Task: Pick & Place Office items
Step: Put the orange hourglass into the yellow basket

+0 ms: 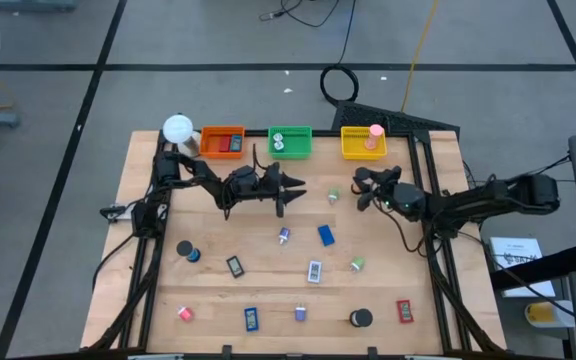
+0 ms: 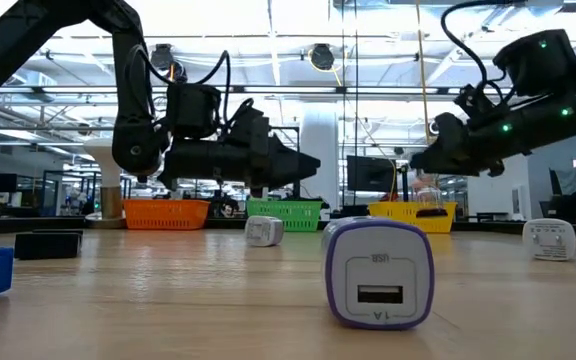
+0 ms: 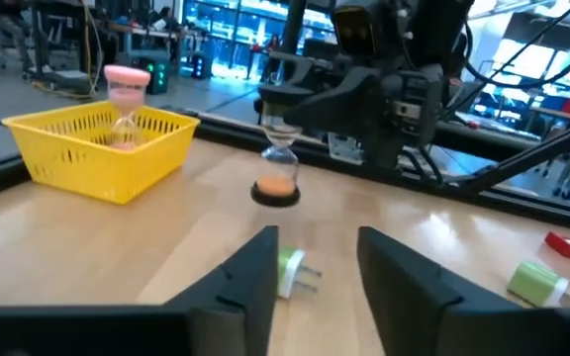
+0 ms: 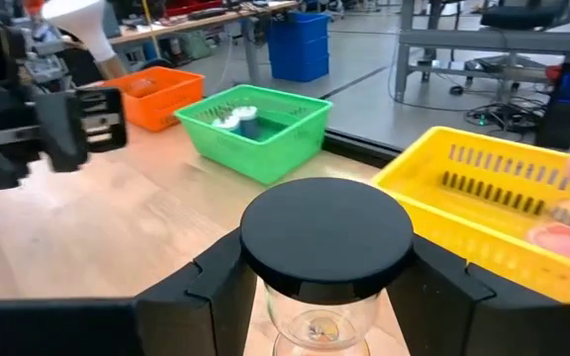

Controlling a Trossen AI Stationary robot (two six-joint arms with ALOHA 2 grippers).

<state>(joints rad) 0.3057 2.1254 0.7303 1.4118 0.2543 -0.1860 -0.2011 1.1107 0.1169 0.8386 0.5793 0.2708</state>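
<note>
An hourglass (image 4: 325,232) with black caps and orange sand is standing upright between the fingers of the right gripper (image 1: 362,190). A small green-and-white plug (image 3: 293,272) is lying just ahead of the left gripper (image 3: 315,262).

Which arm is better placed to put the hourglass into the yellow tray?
The right. Its gripper is shut on the hourglass, with the yellow tray just beyond. The left gripper is open, empty, farther away.
</note>
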